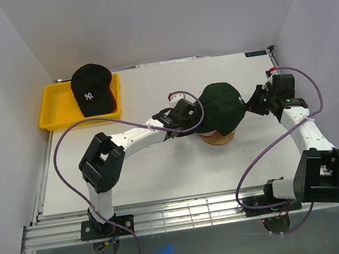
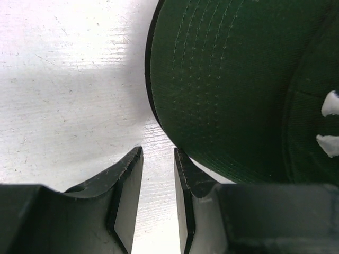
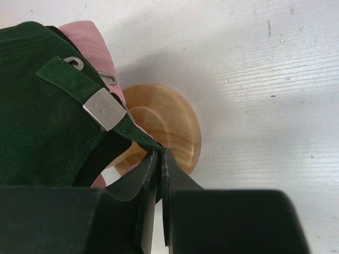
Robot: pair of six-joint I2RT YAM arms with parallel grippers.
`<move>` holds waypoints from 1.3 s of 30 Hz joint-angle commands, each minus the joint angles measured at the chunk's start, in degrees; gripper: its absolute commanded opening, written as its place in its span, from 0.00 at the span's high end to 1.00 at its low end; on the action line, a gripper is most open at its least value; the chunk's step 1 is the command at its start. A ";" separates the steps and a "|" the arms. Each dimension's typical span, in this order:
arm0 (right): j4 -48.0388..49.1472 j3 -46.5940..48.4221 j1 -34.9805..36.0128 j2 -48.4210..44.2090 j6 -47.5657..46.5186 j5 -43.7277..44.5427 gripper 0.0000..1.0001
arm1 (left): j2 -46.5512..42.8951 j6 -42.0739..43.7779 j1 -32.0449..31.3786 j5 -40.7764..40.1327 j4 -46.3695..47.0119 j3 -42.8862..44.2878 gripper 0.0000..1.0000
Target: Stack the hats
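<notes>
- Green cap (image 1: pixel 222 105) sits at the middle of the top view, over a red cap (image 3: pixel 87 39) on the wooden stand (image 3: pixel 169 121). Only a pink-red sliver of the red cap shows under its back edge.
- Its long axis, brim to strap, runs across the frame, with the brim toward the left and the strap toward the right.
- The left gripper (image 2: pixel 158 151) is at the brim end. Its jaws stand a narrow way apart with only bare table (image 2: pixel 63 79) between them, and the brim edge lies just up and right of the right-hand finger.
- The right gripper (image 3: pixel 160 153) is at the back, jaws pinched together on the tail of the green strap (image 3: pixel 58 71), just below the metal buckle (image 3: pixel 104 108).
- Seating the cap probably depends on this line-up: the rear is held and the brim is free, so the left arm is the nearer one to grip or press the brim.
- The green cap is woven cotton twill and soft in the crown, while its curved brim is stiffer and carries rows of stitching.
- The stand is smooth turned wood, round and dished.
- A black cap (image 1: pixel 91 87) with a white logo lies in the yellow tray (image 1: pixel 54 111) at upper left, well apart, on the left arm's side.
</notes>
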 commanded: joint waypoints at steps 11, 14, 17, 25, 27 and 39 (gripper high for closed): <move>-4.02 6.01 -0.66 -1.34 -0.78 3.79 0.66 | -8.41 0.58 -0.30 -2.96 -8.52 2.78 0.58; -6.13 9.53 -0.66 -1.34 -0.87 4.14 0.55 | -11.75 0.94 -0.30 -4.73 -11.69 2.70 0.57; -7.62 12.78 -0.74 -0.90 -0.87 4.23 0.47 | -14.83 1.37 -0.30 -4.99 -13.10 2.52 0.57; -9.56 17.79 -0.75 0.68 -0.69 3.01 0.30 | -18.79 2.95 -0.39 -5.78 -15.47 5.24 0.54; -9.82 18.85 -0.66 0.60 -0.52 2.91 0.27 | -18.70 3.66 -0.30 -6.22 -16.09 7.35 0.53; -10.00 20.96 -0.22 -1.95 -0.25 -2.97 0.22 | -14.58 8.57 2.60 -4.12 -17.42 19.21 0.47</move>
